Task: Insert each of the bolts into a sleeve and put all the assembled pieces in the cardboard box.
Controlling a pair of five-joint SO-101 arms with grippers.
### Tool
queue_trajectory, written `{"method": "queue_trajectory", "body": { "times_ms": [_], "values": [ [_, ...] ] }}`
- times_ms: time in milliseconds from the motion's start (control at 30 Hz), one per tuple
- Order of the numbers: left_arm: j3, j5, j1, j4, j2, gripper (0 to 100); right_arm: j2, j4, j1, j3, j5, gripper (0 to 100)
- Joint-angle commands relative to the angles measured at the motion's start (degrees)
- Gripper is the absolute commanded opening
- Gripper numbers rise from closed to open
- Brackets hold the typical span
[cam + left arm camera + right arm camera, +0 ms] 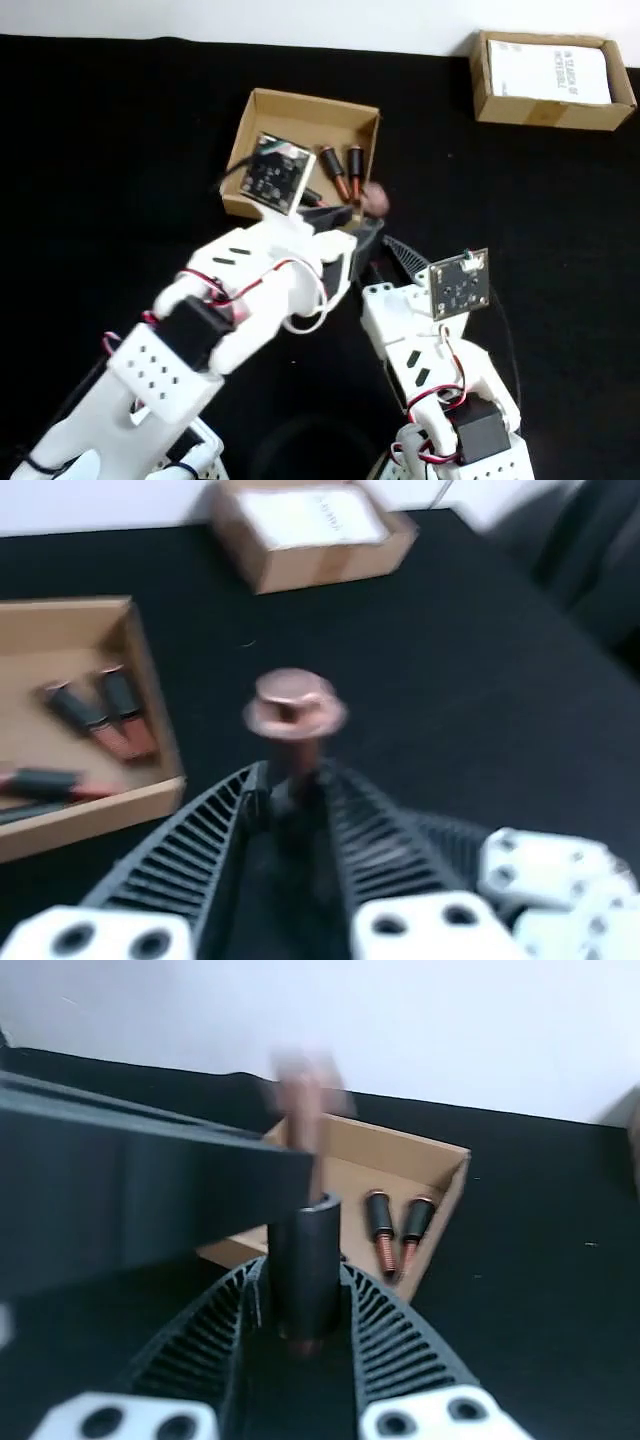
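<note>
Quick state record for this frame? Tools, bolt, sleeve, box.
left tool: opening, letting go of bolt
right tool: shut on sleeve, held upright
alignment: bolt above sleeve's mouth; depth unclear
cardboard box: two assembled pieces side by side, at least one more lying nearby
other: second box holding white sheet

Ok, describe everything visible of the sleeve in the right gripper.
The sleeve is a black tube, matt like plastic or rubber. It lies along the gap between the ribbed fingers of the right gripper, which clamp its sides. Its far end is open, and a copper bolt meets that mouth shank-first; how deep it goes is hidden.
</note>
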State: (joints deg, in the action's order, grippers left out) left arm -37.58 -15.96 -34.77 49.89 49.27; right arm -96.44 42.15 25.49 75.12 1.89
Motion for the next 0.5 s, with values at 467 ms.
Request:
{"method": "queue_trajectory", "body": {
  "times_ms": [467],
  "values": [
    [24.22, 11.43, 26.24, 26.73, 12.7, 2, 13.67, -4.26, -5.93, -16.75, -0.79, 0.8]
  ]
}}
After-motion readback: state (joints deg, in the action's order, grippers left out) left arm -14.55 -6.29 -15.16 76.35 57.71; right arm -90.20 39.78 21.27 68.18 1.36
